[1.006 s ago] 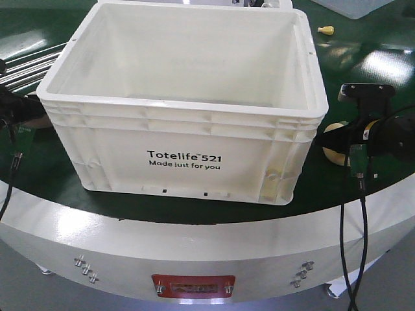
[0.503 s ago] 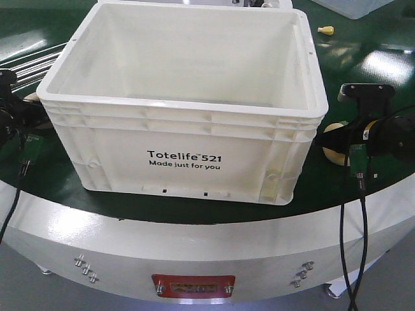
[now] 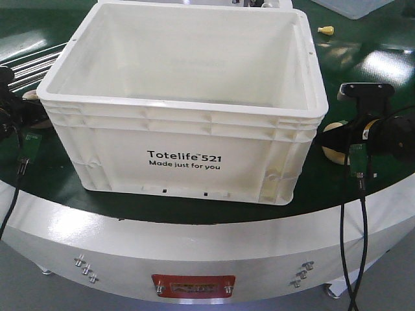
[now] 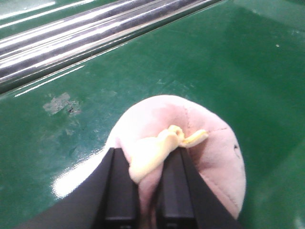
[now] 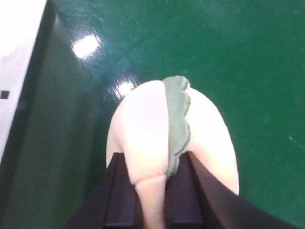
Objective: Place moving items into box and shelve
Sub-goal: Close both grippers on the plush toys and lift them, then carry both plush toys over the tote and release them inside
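The box (image 3: 188, 162), a cream-white tote printed "Totelife 521", stands empty in the middle of the green table. To its left, my left gripper (image 4: 145, 160) is shut on a pink plush toy (image 4: 209, 143) with a pale yellow piece on top, just above the table. In the front view only a sliver of this toy (image 3: 29, 95) shows beside the left arm (image 3: 16, 113). On the box's right, my right gripper (image 5: 152, 164) is shut on a cream plush toy (image 5: 143, 124) with a green frill. That toy (image 3: 332, 149) sits low by the box's right wall.
Shiny metal rails (image 4: 95, 33) run along the table behind the left gripper. A small yellow object (image 3: 326, 30) lies at the back right. The table's white curved rim (image 3: 194, 240) is near the camera, with black cables (image 3: 362, 214) hanging over it.
The left arm has shifted slightly beside the box, and a bit of its toy now shows. The right arm and the box have not moved.
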Available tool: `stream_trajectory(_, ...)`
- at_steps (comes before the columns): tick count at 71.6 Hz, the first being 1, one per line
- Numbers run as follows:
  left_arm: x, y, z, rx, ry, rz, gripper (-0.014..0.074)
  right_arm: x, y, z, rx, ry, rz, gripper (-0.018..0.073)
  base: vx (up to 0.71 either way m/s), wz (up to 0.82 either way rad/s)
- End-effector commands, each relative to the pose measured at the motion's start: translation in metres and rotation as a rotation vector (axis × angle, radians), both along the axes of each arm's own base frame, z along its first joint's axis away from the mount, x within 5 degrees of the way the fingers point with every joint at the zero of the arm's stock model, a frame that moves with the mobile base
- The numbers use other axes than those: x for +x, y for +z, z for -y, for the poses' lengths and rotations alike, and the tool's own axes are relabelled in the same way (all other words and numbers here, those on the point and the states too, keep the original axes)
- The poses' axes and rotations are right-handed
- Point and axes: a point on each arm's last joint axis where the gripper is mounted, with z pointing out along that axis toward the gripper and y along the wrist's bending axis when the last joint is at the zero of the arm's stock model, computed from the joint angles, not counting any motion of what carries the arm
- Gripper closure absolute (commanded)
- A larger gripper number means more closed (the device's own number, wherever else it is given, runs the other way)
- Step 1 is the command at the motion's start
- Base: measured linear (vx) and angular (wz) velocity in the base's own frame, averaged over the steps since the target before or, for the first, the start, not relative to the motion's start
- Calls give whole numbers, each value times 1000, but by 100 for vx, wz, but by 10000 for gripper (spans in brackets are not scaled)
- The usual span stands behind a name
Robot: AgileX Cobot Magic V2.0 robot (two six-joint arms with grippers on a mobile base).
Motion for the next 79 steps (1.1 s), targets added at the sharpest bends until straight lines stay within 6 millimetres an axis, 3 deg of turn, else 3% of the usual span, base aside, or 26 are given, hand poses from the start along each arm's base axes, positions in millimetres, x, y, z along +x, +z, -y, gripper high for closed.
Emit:
stream_trajectory(1, 1, 41, 2, 11, -1, 140, 624, 7, 22, -3, 21, 26, 128, 572, 0, 0)
stream_trajectory(27, -15, 107, 4, 36, -2, 317, 624, 3, 69, -4, 8, 71, 310, 571, 0, 0)
stream_trajectory(54, -45, 172, 8, 59, -3, 484, 624, -8, 151, -1, -46, 80, 512, 571, 0, 0)
stream_trajectory(79, -88, 233, 14, 79, -2, 637, 624, -39, 220, 2, -64, 76, 716, 571, 0, 0)
